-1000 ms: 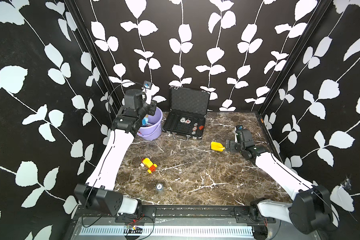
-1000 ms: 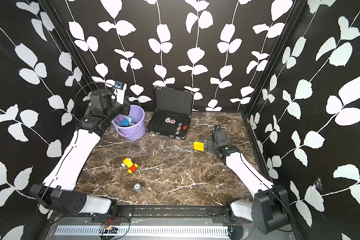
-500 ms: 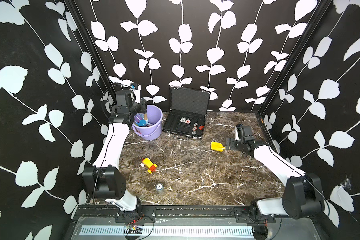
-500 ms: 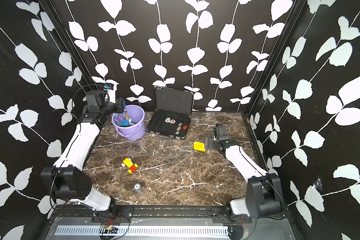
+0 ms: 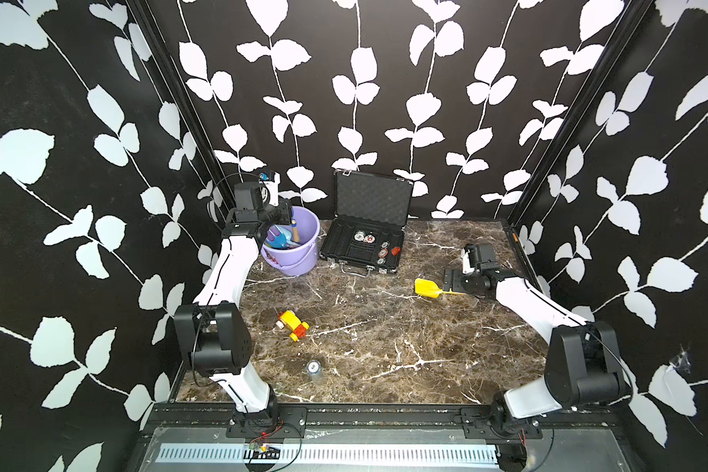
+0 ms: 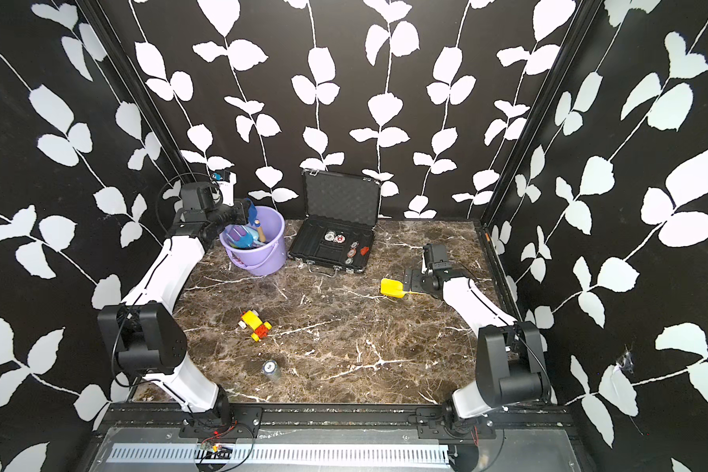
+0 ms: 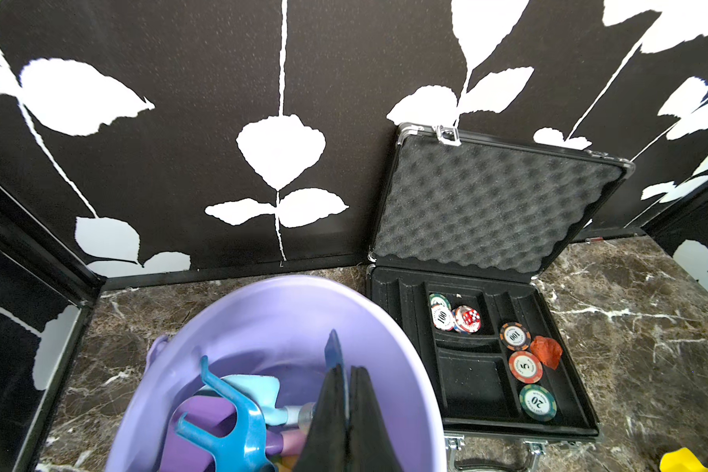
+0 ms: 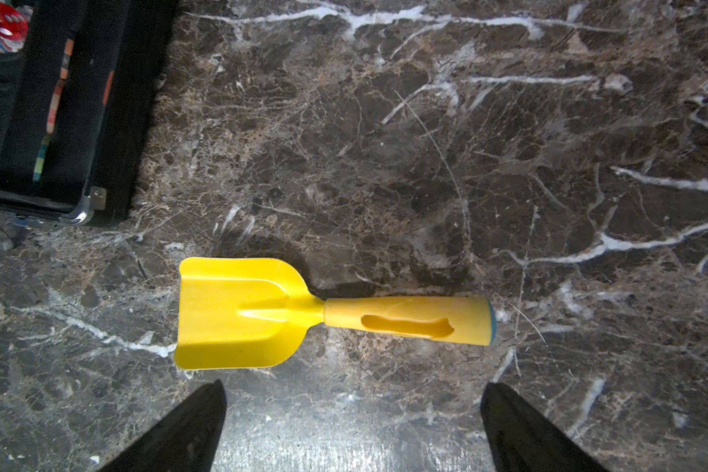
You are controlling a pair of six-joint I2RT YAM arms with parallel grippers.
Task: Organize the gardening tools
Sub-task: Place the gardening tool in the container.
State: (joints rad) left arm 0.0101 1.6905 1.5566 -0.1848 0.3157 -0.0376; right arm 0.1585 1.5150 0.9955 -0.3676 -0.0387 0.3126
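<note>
Deposit: left end effector (image 7: 347, 372) pinches blue trowel (image 7: 333, 349) over purple bucket (image 7: 262, 310), release due; right end effector (image 8: 352, 386) open above yellow shovel (image 8: 242, 314).

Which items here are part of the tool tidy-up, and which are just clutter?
Job: yellow shovel; blue tool in the left hand; blue rake and light-blue scoop in the purple bucket.
Clutter: toy vehicle; poker chip case; small round object.

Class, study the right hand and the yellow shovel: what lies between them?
Nothing but bare marble table; the right wrist view shows the open right hand short of the yellow shovel, not touching.
</note>
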